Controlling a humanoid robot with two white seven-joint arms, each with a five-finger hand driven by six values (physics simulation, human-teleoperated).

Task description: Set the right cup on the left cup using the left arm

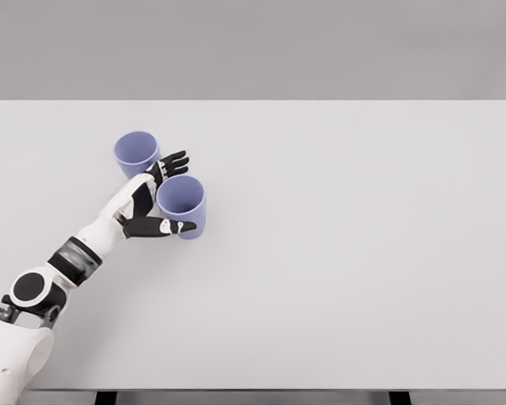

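Note:
Two blue-violet cups stand upright on the white table [337, 253]. The left cup [137, 153] is farther back; the right cup [184, 208] is nearer and a little to its right. My left hand [184, 192] reaches in from the lower left and brackets the right cup. Its dark fingers [172, 162] stretch out straight along the cup's far left side, between the two cups. The thumb [162, 226] lies along the near side at the cup's base. The fingers are not curled around the cup, which rests on the table. My right arm is out of view.
The table's far edge [253, 101] runs behind the cups, close to the left cup. The near edge [278, 390] is at the bottom of the picture. Nothing else stands on the table.

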